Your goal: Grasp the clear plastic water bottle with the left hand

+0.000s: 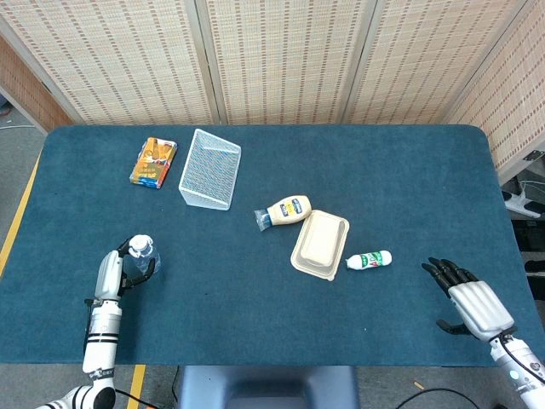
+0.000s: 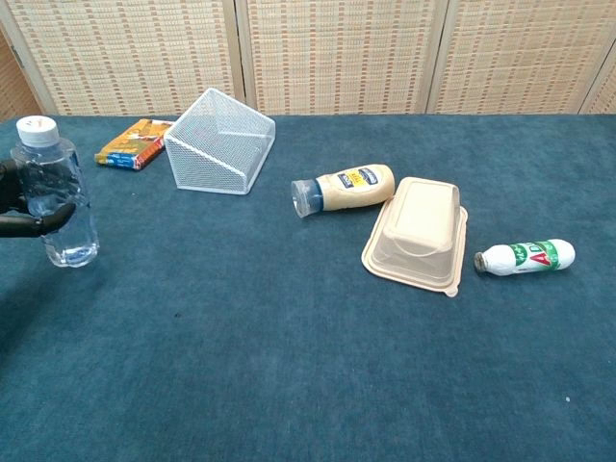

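Observation:
The clear plastic water bottle (image 2: 60, 203) with a white cap stands upright at the table's near left, and in the head view the bottle (image 1: 142, 256) shows from above. My left hand (image 1: 115, 271) grips it from the left, dark fingers (image 2: 29, 222) wrapped around its body. The bottle's base sits at or just above the blue cloth; I cannot tell which. My right hand (image 1: 473, 301) hovers over the near right corner of the table, holding nothing, fingers apart and stretched forward. The chest view does not show the right hand.
A white wire mesh basket (image 2: 218, 141) lies on its side at the back left, beside an orange snack packet (image 2: 135, 142). Mid-table lie a mayonnaise bottle (image 2: 345, 189), a beige lidded food box (image 2: 417, 234) and a small white bottle (image 2: 526, 257).

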`<act>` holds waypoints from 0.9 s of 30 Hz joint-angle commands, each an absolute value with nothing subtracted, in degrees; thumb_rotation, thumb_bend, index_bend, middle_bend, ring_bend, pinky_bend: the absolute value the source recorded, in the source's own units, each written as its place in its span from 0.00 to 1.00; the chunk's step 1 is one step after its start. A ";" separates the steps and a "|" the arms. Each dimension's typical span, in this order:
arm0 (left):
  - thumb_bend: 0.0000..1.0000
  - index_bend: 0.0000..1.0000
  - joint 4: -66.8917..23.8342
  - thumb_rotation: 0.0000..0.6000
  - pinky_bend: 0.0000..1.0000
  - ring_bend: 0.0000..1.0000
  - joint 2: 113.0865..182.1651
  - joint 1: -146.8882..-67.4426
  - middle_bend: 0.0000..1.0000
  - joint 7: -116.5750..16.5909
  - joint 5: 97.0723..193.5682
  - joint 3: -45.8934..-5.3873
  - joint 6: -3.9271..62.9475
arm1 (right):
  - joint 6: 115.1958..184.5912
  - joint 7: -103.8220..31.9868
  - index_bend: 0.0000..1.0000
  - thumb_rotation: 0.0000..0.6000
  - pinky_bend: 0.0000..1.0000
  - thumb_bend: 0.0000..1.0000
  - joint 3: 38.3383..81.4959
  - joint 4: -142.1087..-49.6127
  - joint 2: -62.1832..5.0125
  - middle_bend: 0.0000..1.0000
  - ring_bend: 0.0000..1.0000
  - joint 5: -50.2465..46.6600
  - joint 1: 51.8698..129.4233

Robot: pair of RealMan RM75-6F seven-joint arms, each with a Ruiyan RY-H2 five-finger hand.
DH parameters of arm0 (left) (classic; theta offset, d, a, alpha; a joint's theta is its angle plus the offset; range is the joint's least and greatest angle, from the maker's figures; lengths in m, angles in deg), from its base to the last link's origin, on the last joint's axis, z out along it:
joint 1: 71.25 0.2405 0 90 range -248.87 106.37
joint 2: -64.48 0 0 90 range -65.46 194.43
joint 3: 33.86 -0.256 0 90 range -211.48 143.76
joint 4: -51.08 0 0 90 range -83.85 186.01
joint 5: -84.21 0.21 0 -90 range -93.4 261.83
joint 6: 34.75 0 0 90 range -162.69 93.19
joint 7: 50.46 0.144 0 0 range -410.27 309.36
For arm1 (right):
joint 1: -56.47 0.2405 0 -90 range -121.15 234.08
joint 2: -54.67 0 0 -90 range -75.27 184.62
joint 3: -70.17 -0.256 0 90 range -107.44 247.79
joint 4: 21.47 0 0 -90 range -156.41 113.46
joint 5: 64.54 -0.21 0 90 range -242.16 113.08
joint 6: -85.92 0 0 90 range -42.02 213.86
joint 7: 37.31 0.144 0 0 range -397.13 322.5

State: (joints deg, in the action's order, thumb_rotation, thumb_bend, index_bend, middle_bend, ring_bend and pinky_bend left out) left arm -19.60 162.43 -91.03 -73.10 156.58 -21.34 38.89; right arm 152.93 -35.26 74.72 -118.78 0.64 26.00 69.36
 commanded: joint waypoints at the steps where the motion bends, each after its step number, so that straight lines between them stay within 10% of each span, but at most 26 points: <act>1: 0.59 0.48 -18.39 1.00 0.41 0.44 162.57 -91.07 0.54 -72.46 156.38 -21.84 37.95 | 153.01 -35.23 0.00 1.00 0.18 0.12 74.66 -118.74 0.60 0.00 0.00 25.91 69.35; 14: 0.47 0.10 -16.43 1.00 0.17 0.09 162.81 -91.13 0.15 -74.93 160.74 -22.45 40.26 | 152.93 -35.44 0.00 1.00 0.18 0.12 74.67 -118.86 0.64 0.00 0.00 25.65 69.39; 27: 0.46 0.04 -18.49 1.00 0.16 0.05 160.96 -90.92 0.09 -74.73 160.79 -23.22 38.37 | 152.79 -35.69 0.00 1.00 0.18 0.12 74.76 -118.86 0.57 0.00 0.00 25.62 69.43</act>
